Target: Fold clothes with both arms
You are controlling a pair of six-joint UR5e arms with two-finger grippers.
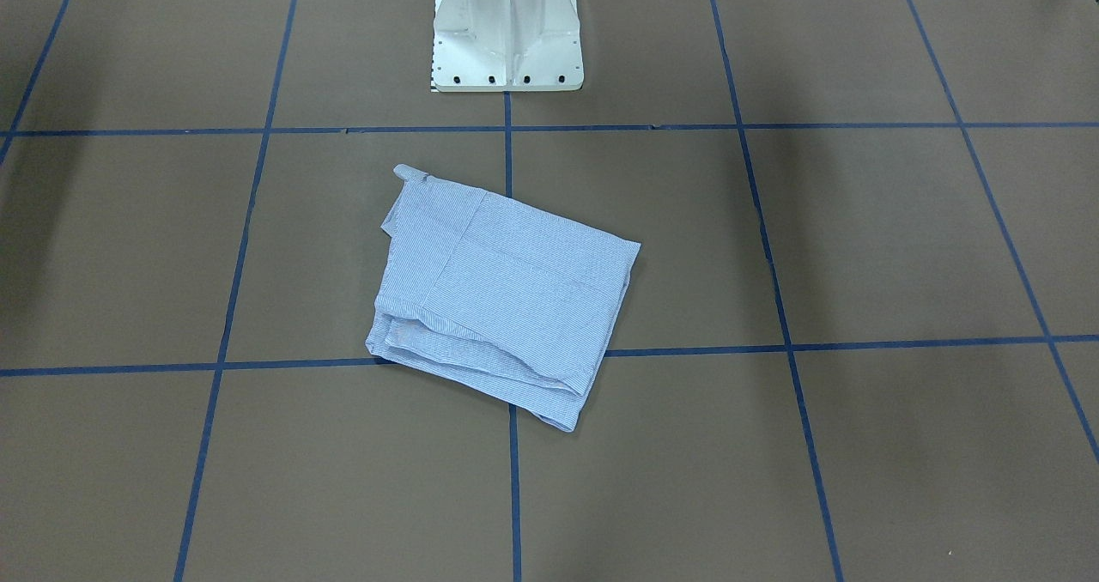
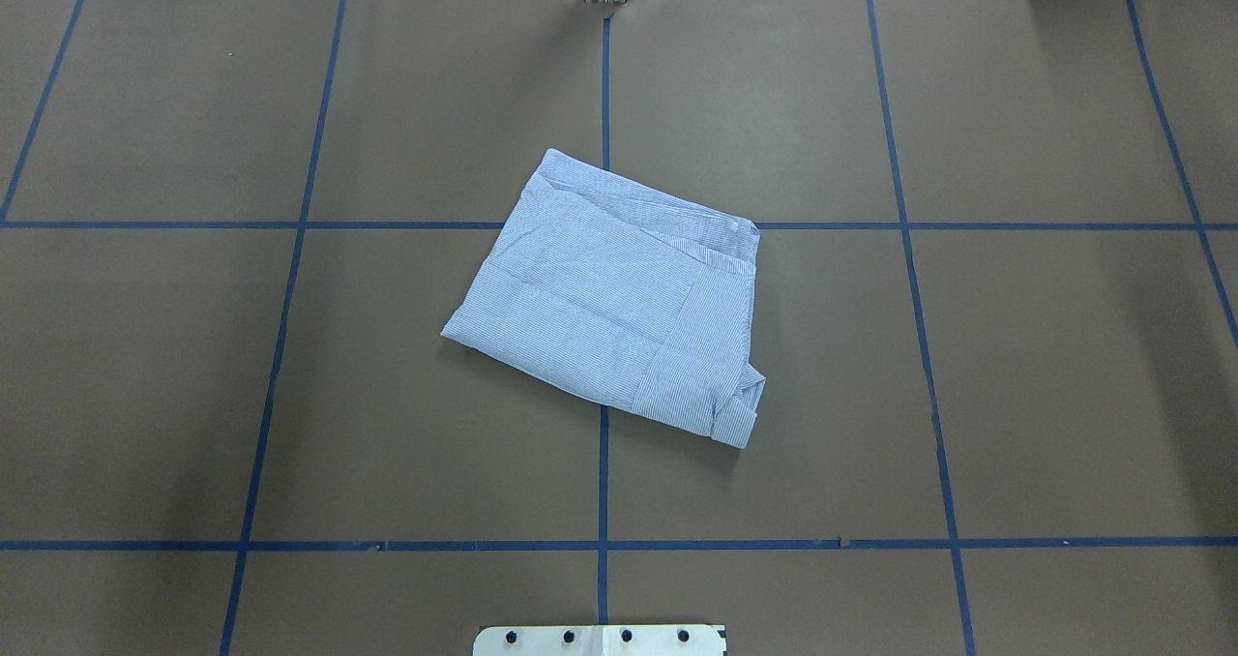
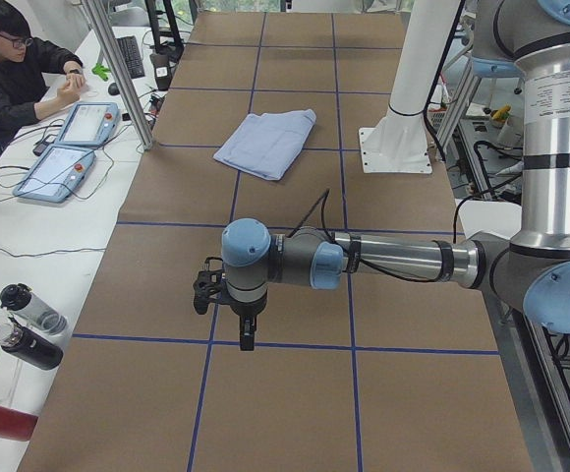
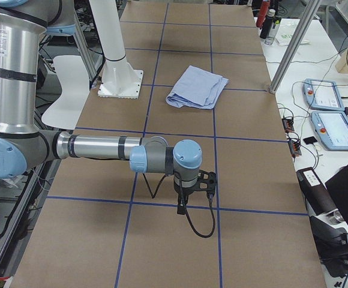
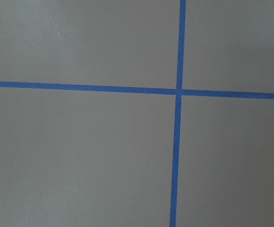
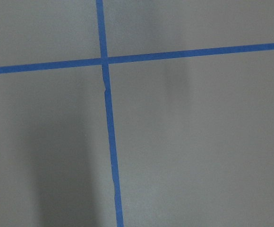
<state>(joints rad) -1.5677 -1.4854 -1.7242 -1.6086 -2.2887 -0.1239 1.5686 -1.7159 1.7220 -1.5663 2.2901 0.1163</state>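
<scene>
The light blue-and-white striped shirt lies folded into a compact rectangle at the middle of the table, also in the overhead view and both side views. Neither arm is near it. My left gripper hangs over bare table far from the shirt, fingers pointing down; I cannot tell whether it is open or shut. My right gripper hangs over the opposite end of the table, and I cannot tell its state either. Both wrist views show only brown paper with blue tape lines.
The white pedestal base stands behind the shirt. Blue tape lines grid the brown table cover. Two teach pendants and an operator are at the side bench. Bottles stand by the table edge.
</scene>
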